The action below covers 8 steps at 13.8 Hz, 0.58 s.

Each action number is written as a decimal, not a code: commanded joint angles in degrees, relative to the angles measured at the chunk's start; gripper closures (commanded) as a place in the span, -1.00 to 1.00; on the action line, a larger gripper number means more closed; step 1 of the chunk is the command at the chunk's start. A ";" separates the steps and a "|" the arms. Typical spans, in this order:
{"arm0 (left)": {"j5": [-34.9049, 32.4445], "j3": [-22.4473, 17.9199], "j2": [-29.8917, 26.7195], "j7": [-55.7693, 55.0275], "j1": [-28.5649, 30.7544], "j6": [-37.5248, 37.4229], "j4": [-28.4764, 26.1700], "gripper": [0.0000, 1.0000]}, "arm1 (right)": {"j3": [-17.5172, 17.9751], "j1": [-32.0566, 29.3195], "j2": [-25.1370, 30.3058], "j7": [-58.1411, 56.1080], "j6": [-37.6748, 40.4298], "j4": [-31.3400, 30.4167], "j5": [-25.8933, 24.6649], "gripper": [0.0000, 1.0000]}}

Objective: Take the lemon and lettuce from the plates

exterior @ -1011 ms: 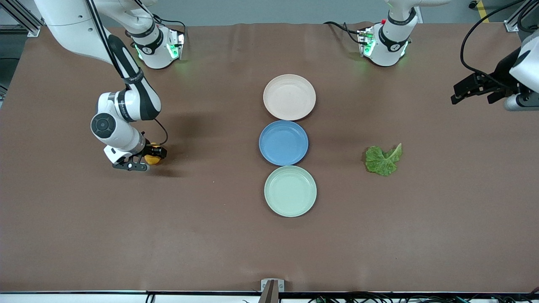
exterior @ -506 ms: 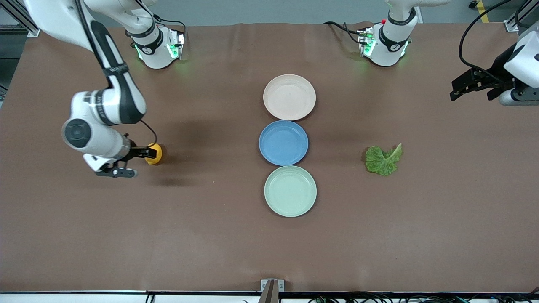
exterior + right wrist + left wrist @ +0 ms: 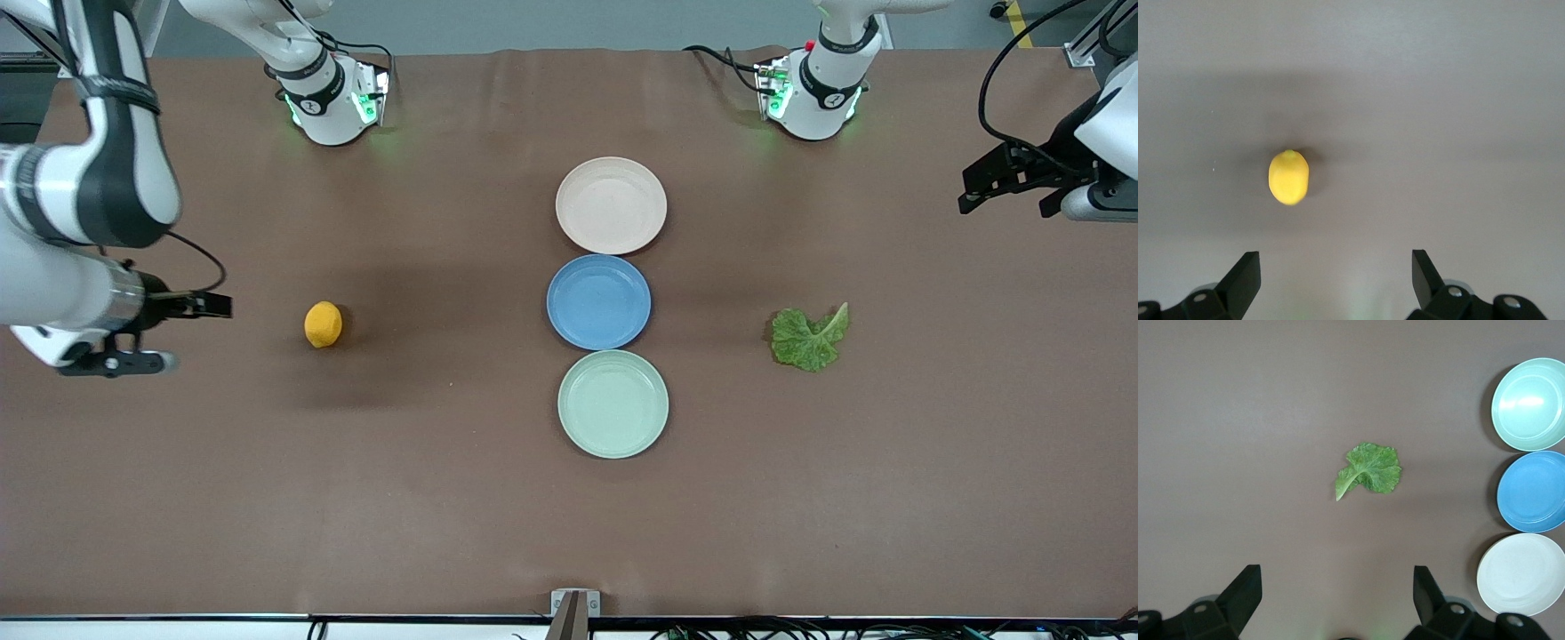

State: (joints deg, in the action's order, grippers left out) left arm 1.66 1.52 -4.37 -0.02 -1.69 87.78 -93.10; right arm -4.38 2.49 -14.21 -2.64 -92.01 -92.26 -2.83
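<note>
The lemon [image 3: 323, 324] lies on the bare table toward the right arm's end, also in the right wrist view [image 3: 1289, 177]. My right gripper [image 3: 201, 334] is open and empty, up in the air beside the lemon and apart from it [image 3: 1335, 256]. The lettuce [image 3: 807, 338] lies flat on the bare table toward the left arm's end, also in the left wrist view [image 3: 1368, 470]. My left gripper [image 3: 1002, 212] is open and empty, raised over the table's edge at its own end [image 3: 1337, 572]. The beige-pink plate [image 3: 611, 205] and mint green plate [image 3: 613, 404] are empty.
A blue plate [image 3: 598, 302], also empty, sits between the two other plates in a row down the table's middle. All three plates show in the left wrist view, with the blue plate [image 3: 1533, 491] in the middle. The arm bases stand along the table's edge farthest from the front camera.
My right gripper let go of the lemon and drew away from it toward its own end of the table. The lemon stayed put. The left gripper barely shifted.
</note>
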 commanded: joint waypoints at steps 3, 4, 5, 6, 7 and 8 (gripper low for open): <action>-0.69 0.32 2.25 0.37 0.11 1.17 2.13 -1.00 | 0.95 -2.22 -1.17 -0.61 10.69 12.52 -0.77 -1.00; -0.60 0.32 2.17 0.37 0.37 1.17 2.22 -1.00 | 0.95 -2.23 -1.17 -0.61 11.85 14.64 -1.03 -1.00; -0.52 0.32 2.08 0.37 0.46 1.08 2.22 -1.00 | 0.95 -2.23 -1.26 -0.61 11.94 15.18 -1.12 -1.00; -0.51 0.32 2.08 0.37 0.46 1.08 2.22 -1.00 | 0.95 -2.40 -1.26 -0.61 11.68 15.27 -0.86 -1.00; -0.43 0.32 2.17 0.46 0.38 1.08 2.22 -1.00 | 1.04 -2.31 -1.35 -0.17 11.86 15.36 -0.60 -1.00; -0.43 0.32 2.17 0.46 0.29 1.08 2.13 -1.00 | 1.04 -1.88 -1.35 -0.08 11.94 15.36 -0.51 -1.00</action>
State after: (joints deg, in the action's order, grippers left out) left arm 1.66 1.56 -2.74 -0.02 -1.56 89.21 -92.27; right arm -4.30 1.16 -14.31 -2.73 -81.04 -78.43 -2.96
